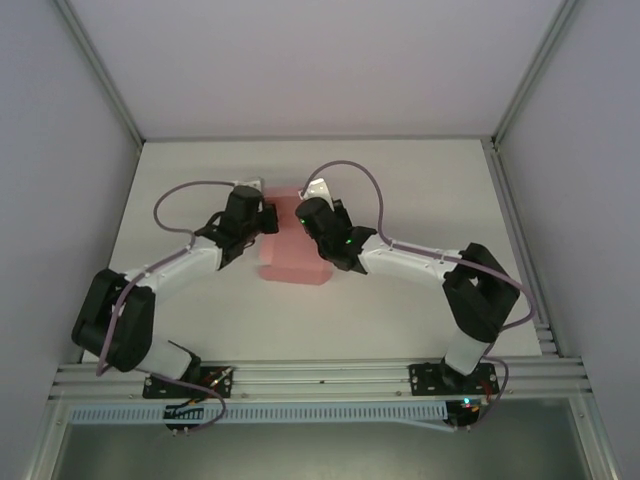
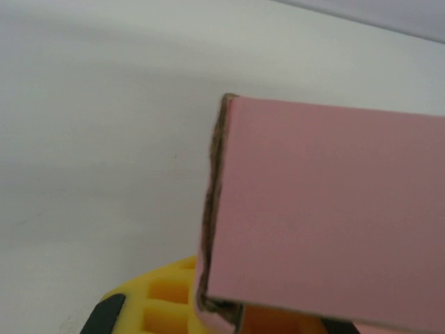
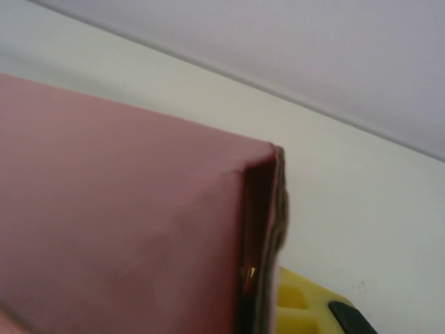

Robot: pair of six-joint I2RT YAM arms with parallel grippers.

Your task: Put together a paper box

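The pink paper box (image 1: 292, 252) lies mid-table as a partly folded shape between both arms. My left gripper (image 1: 268, 216) is at its upper left side and my right gripper (image 1: 304, 213) at its upper right side. In the left wrist view the paper box (image 2: 327, 209) has a raised wall edge running down between the yellow fingers (image 2: 156, 299); my left gripper (image 2: 222, 309) is shut on that wall. In the right wrist view the paper box (image 3: 118, 229) has its end wall against a yellow finger (image 3: 299, 306); my right gripper (image 3: 263, 303) is shut on it, with the inner finger mostly hidden.
The white table (image 1: 420, 190) stretches around the box. Grey walls (image 1: 320, 60) close off the back and sides, and an aluminium rail (image 1: 320, 375) runs along the near edge by the arm bases.
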